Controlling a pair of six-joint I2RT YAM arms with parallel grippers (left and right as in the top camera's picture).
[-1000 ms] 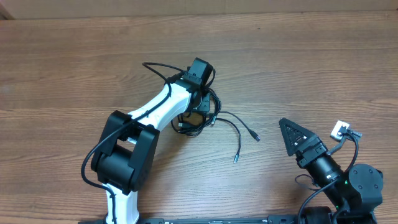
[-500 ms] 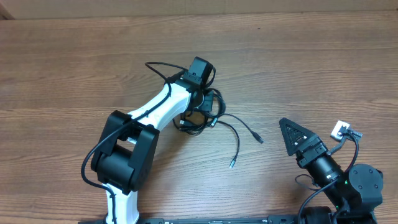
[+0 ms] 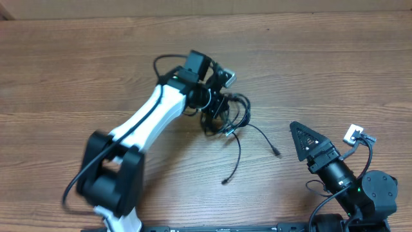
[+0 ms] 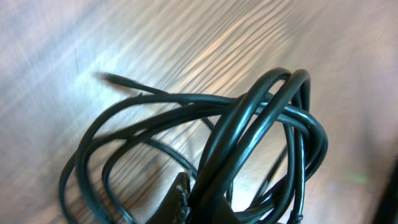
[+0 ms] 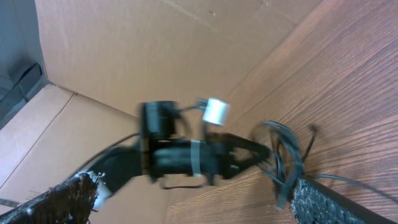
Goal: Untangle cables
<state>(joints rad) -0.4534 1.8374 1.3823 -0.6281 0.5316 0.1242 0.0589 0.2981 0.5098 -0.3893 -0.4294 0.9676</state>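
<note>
Closest to the bases, the right gripper (image 3: 302, 138) sits high over the table (image 3: 335, 71), its jaws spread wide with nothing between them. Its own camera catches its two rough black fingers (image 5: 68, 198) at the bottom corners, both cut off by the frame.

Just beyond, two loose cable ends trail across the wood. One plug (image 3: 224, 182) lies toward the middle and another (image 3: 277, 153) lies nearer the right gripper; both are too small to identify.

Farther out, the cables (image 3: 226, 113) are bunched in a knot at the tip of the left gripper (image 3: 217, 106), whose jaws are closed on the bundle. From above, the knot hides the grip itself.

The left wrist camera shows what the overhead cannot: the cables (image 4: 249, 124) as glossy loops crossing one another right at the lens, blurred.

The right wrist view gives the left gripper (image 5: 258, 151) side-on and smeared, with the cables (image 5: 286, 158) draped at its tip. A cardboard wall (image 5: 155, 50) stands behind.
</note>
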